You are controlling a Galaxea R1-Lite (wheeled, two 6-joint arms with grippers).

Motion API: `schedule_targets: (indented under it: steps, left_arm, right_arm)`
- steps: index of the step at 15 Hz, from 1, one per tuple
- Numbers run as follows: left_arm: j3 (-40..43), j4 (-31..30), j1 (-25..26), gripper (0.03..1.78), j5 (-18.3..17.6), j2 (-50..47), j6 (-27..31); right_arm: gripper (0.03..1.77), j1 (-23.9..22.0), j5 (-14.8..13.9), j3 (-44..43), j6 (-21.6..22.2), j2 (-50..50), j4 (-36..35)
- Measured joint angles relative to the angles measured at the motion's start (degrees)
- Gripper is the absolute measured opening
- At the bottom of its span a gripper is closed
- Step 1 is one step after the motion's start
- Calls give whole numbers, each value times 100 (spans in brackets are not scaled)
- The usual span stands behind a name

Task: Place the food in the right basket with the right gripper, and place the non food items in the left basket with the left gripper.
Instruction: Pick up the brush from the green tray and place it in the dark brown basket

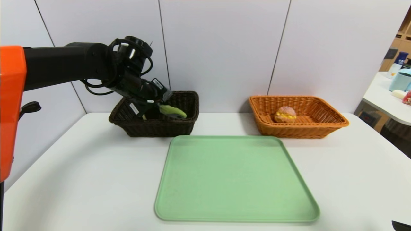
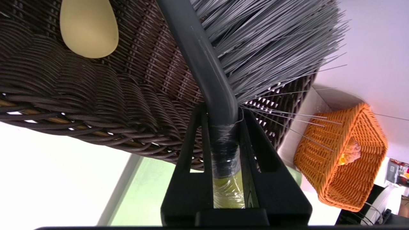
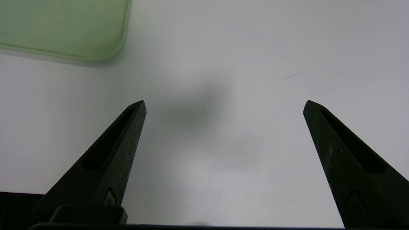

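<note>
Left wrist view puts my left gripper (image 2: pixel 223 140) right at the start of things: its jaws are clamped on the neck of the brush (image 2: pixel 204 64), where the grey stem meets the olive-green handle under a wrap of clear film. I judge that film slick, so the hold belongs on the stiff stem and not out on the bristles, which are fine, springy and would simply splay. The brush looks light and long, likely to pivot in a pinch at one end.

Just beyond my jaws is the dark brown basket (image 2: pixel 80 105); the bristle head hangs over its inside, and the yellow spoon (image 2: pixel 88 27) already lies on its woven floor. In the head view the green handle end pokes out above that basket's near wall. The green tray (image 1: pixel 234 179) lies in front of the dark basket, bare. Well to the side of the dark basket stands the orange basket (image 1: pixel 334 120), with the cream-puff bun (image 1: pixel 285 114) inside it.

My right gripper (image 3: pixel 223 108) is parked far from the dark basket, jaws spread wide over bare white table (image 3: pixel 255 48), holding nothing.
</note>
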Motion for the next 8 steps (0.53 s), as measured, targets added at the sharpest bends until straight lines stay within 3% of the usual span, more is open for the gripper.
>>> schedule_targets:
  steps: [8]
  left_arm:
    - [6,265,-15,29,-4,73,55]
  right_arm:
    - [170,41,-11,-633,-10,761,-1219]
